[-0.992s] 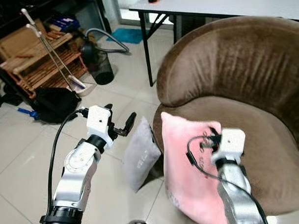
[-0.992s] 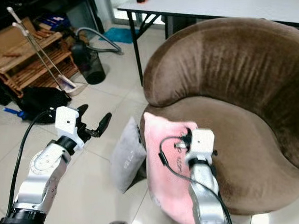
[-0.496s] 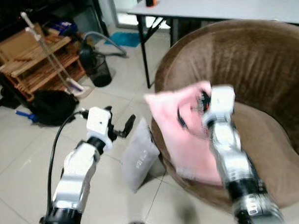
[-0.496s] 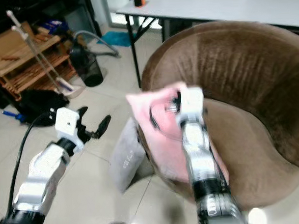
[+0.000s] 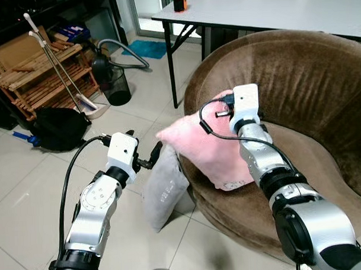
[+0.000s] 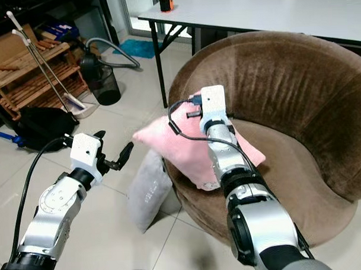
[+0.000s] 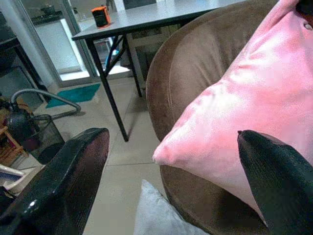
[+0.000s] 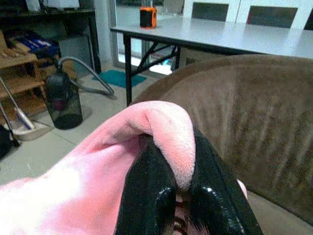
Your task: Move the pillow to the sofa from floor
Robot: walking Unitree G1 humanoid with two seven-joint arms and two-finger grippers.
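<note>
A pink pillow [image 5: 207,147] hangs over the front left part of the brown round sofa [image 5: 297,77], its lower edge touching the seat. My right gripper [image 8: 168,193] is shut on the pillow's upper edge, a fold of pink fabric pinched between its black fingers [image 8: 146,191]. A grey pillow [image 5: 163,186] leans against the sofa's front on the tiled floor. Above that grey pillow my left gripper [image 5: 150,155] is held out, open and holding nothing; its fingers [image 7: 63,186] frame the pink pillow [image 7: 244,107] in the left wrist view.
A grey table [image 5: 271,7] with black legs and an orange object [image 5: 180,1] stands behind the sofa. To the left are a wooden rack [image 5: 42,69], a black mesh bin [image 5: 114,84], a vacuum hose and a black bag [image 5: 58,127]. Bare tiles lie in front of me.
My right arm has swung the pink pillow up and forward from the sofa's front edge onto the seat. The left gripper stays open by the grey pillow.
</note>
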